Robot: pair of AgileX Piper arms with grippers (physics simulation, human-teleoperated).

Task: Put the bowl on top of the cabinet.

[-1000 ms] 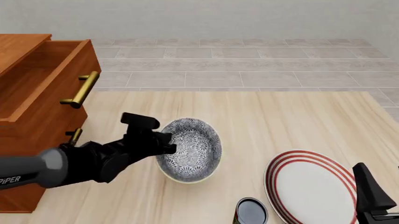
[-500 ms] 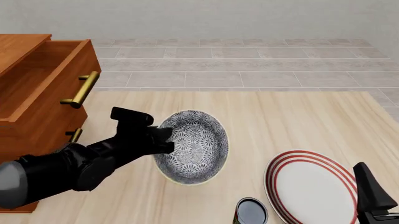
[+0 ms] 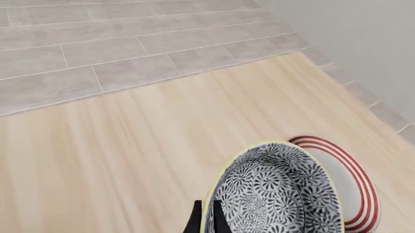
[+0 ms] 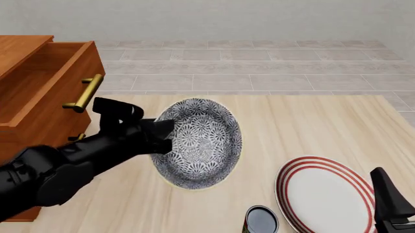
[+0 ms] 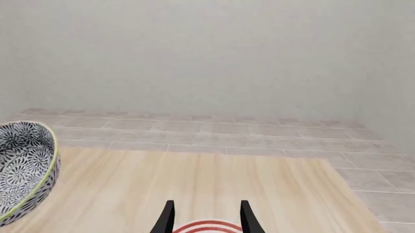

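Note:
The bowl (image 4: 201,141), white with a dense dark swirl pattern and a pale yellowish rim, hangs tilted above the table. My left gripper (image 4: 162,137) is shut on its left rim. In the left wrist view the bowl (image 3: 275,191) fills the lower part, with the fingers (image 3: 194,224) clamped on its edge. The reddish-brown cabinet (image 4: 36,102) stands at the far left, its top drawer pulled out. My right gripper (image 5: 204,216) is open low at the front right, above the plate's edge; the bowl (image 5: 26,167) shows at the side of its view.
A flat white plate with red rings (image 4: 324,194) lies on the table at the front right. A small dark can (image 4: 261,221) stands by the front edge. The open drawer's brass handle (image 4: 85,92) juts out just left of the bowl.
The left arm has lifted the bowl up and a little back-left, toward the cabinet, and the bowl looks larger and more tilted. The right arm has not moved.

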